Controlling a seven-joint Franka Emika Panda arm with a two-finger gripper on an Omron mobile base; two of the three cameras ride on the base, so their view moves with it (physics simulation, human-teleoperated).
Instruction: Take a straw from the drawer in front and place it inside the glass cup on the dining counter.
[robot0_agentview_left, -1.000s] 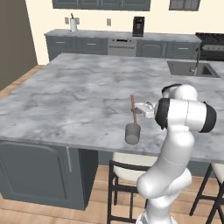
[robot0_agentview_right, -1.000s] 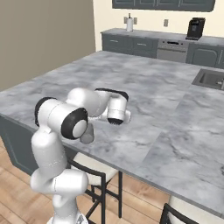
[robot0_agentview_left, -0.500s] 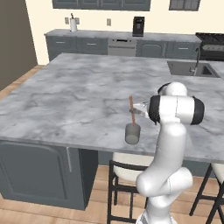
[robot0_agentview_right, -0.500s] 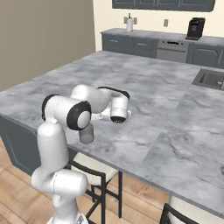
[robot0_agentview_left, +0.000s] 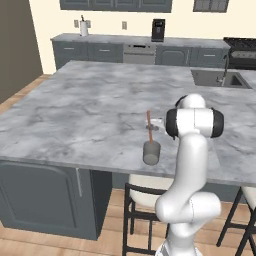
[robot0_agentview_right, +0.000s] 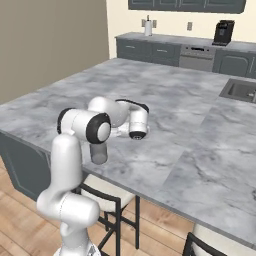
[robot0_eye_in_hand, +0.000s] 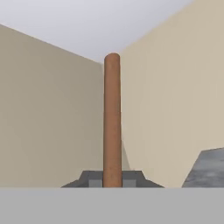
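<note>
The hand is clamped shut on the straw, a light, stiff, thin stick pinched near its middle, held roughly upright just above the glass cup on the marble worktop, likely to pivot.
</note>
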